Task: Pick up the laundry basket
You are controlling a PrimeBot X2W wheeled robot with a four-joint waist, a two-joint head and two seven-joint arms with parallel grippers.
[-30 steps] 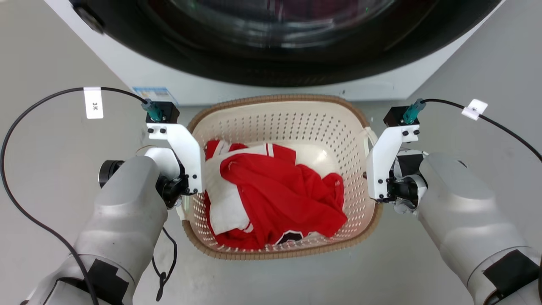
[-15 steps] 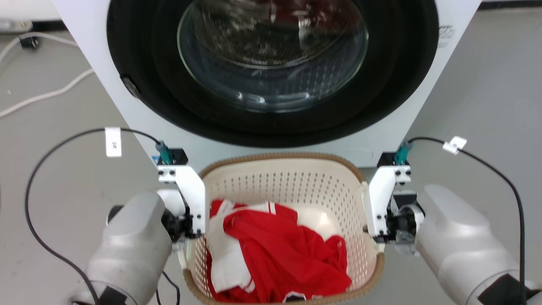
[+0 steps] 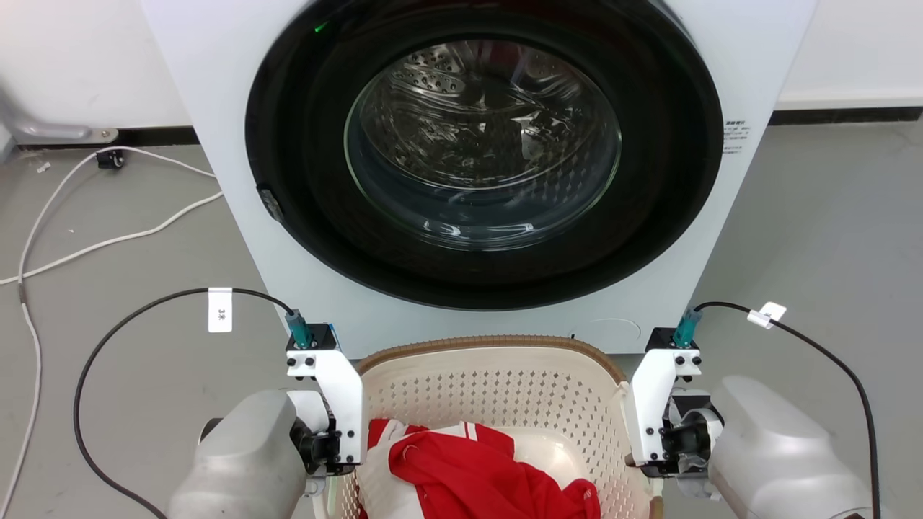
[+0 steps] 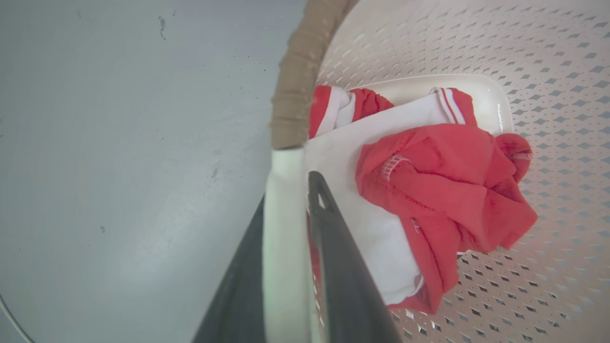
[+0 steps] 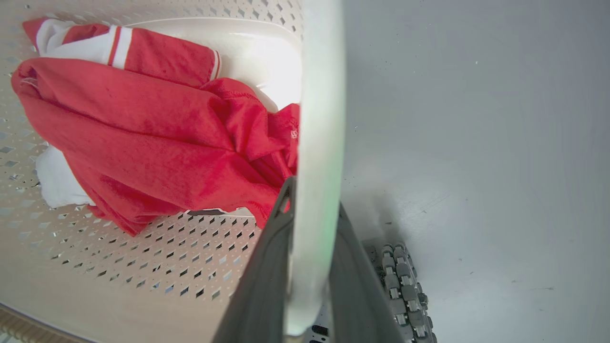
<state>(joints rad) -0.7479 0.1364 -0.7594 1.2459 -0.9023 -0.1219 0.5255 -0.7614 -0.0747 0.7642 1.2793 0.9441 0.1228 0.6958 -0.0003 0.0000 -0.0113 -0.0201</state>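
The laundry basket (image 3: 505, 389), cream with perforated walls and a brown woven-look rim (image 3: 490, 342), sits low in the head view in front of the washer. It holds a red and white garment (image 3: 476, 468). In the left wrist view my left gripper (image 4: 288, 190) is shut on the basket's white side handle (image 4: 283, 228), beside the brown rim (image 4: 295, 85). In the right wrist view my right gripper (image 5: 314, 195) is shut on the opposite white handle (image 5: 319, 119). The red garment (image 5: 143, 133) lies on the basket's smooth floor (image 5: 143, 257).
A white front-loading washer (image 3: 216, 108) with a round glass door (image 3: 483, 144), closed, stands right behind the basket. White cables (image 3: 108, 238) run over the grey floor at the left. A roller wheel (image 5: 402, 281) shows on the floor below my right gripper.
The head camera has tilted upward, so the washer door now shows whole and the basket sits lower in the picture. Both grippers remain at the basket's two sides.
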